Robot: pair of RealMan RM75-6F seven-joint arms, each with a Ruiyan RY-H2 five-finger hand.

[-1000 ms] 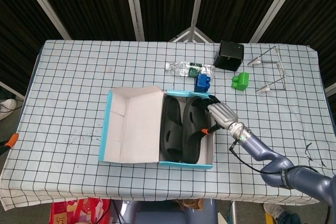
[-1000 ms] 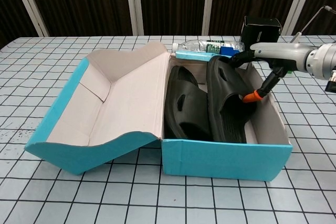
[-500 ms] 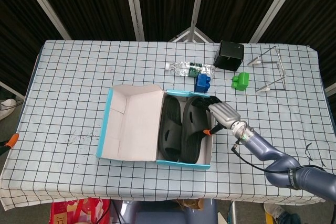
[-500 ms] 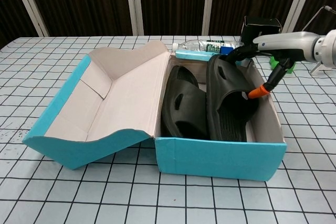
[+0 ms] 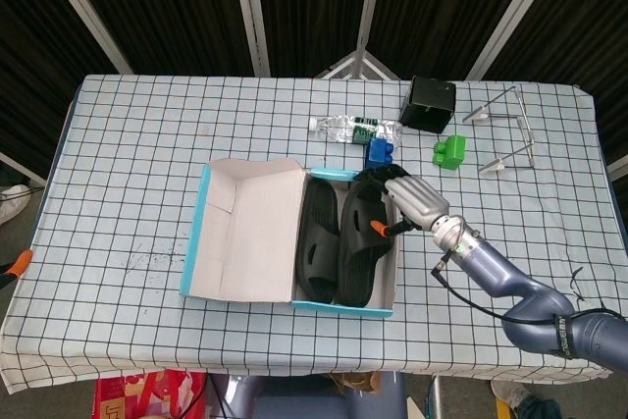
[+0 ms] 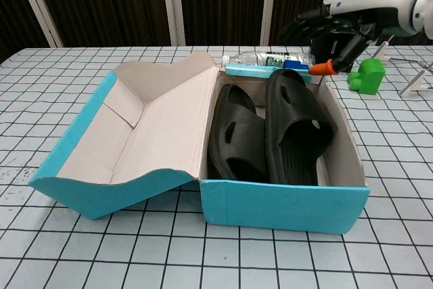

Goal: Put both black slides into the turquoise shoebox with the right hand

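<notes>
**Turquoise shoebox holding both slides; right hand raised clear**

Turquoise shoebox (image 6: 284,201) stands open on the checked table (image 5: 137,164), its lid (image 6: 128,140) folded out to the left. Both black slides lie inside the tray, side by side and soles down: the left slide (image 6: 233,137) against the lid side of the shoebox, the right slide (image 6: 294,123) against the shoebox's right wall. In the chest view the right slide's toe end rises toward the far rim of the shoebox.

The right hand (image 6: 335,21) hangs above the far right corner of the shoebox, touching neither slide. Its fingers (image 6: 304,21) are spread apart and hold nothing; an orange-tipped finger (image 6: 323,68) points down toward the shoebox rim. Half a second ago the hand sat lower, with its fingers on the right slide inside the shoebox; it has since lifted away, and the slide lies much as it did in the tray. The shoebox itself has not shifted since then, though it stands slightly further left than a second ago.

Beyond the far rim of the shoebox lie a water bottle (image 5: 348,128) and a blue block (image 5: 379,154); a green block (image 5: 449,151) and a black box (image 5: 428,104) stand further beyond the shoebox's far right corner. The left hand's orange fingertip appears at the left edge of the head view.
</notes>
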